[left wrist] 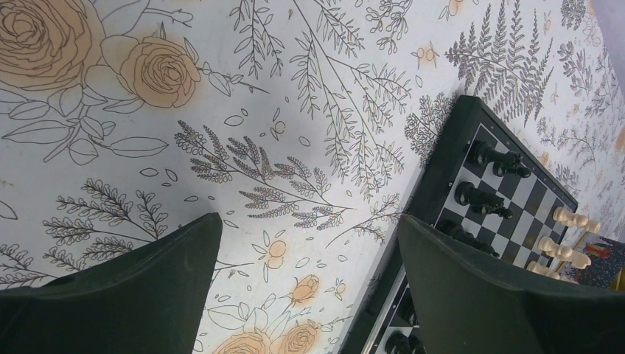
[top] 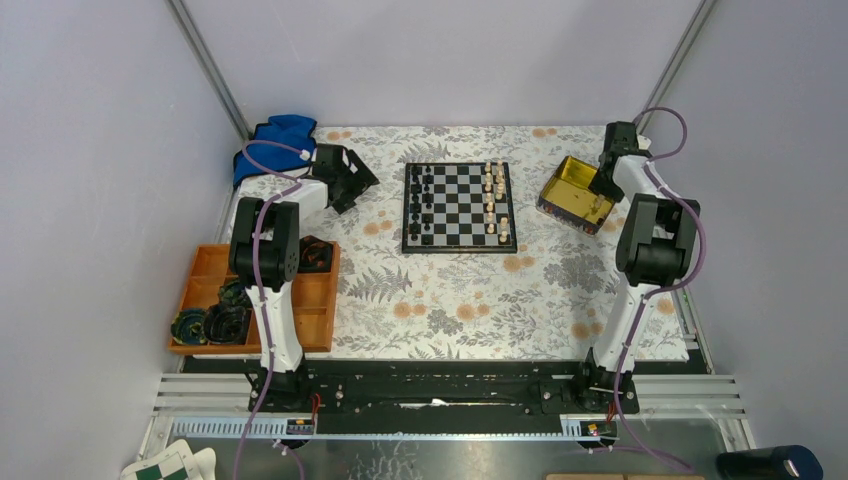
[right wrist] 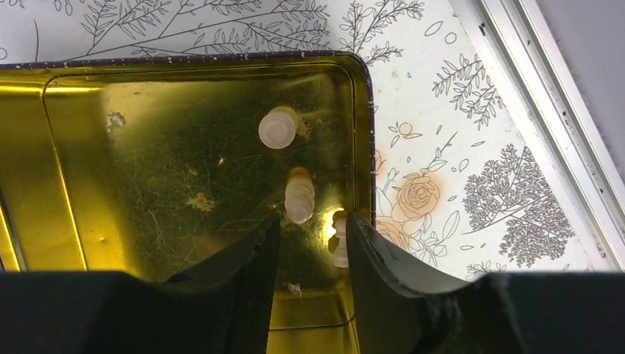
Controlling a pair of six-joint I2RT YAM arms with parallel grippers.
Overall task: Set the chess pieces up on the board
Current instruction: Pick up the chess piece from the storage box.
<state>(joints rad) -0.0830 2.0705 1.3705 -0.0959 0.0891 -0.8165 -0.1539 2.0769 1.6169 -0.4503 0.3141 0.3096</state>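
My right pincer [right wrist: 311, 227] hangs inside the gold tin [right wrist: 147, 162], fingers parted and pinching nothing. One pale piece [right wrist: 299, 198] lies just ahead of the gap, another pale piece [right wrist: 278, 127] lies farther in, and a third pale piece [right wrist: 340, 240] rests against the tin's wall beside my right finger. My left pincer [left wrist: 308, 221] is spread wide over bare tabletop [left wrist: 221, 88] just left of the board [top: 458, 246], holding nothing.

The black pieces [top: 421, 205] stand in two files down the board's left side, and that side looks done or nearly so. The pale pieces [top: 494, 195] on the right side are ragged, with gaps in their files. I judge the job well past half, with only pale ones left to fetch and place.

Only my right wrist view shows the three in the tin, since from above my arm covers part of its inside. Only the top view gives the whole board. My left wrist view catches just part of it.
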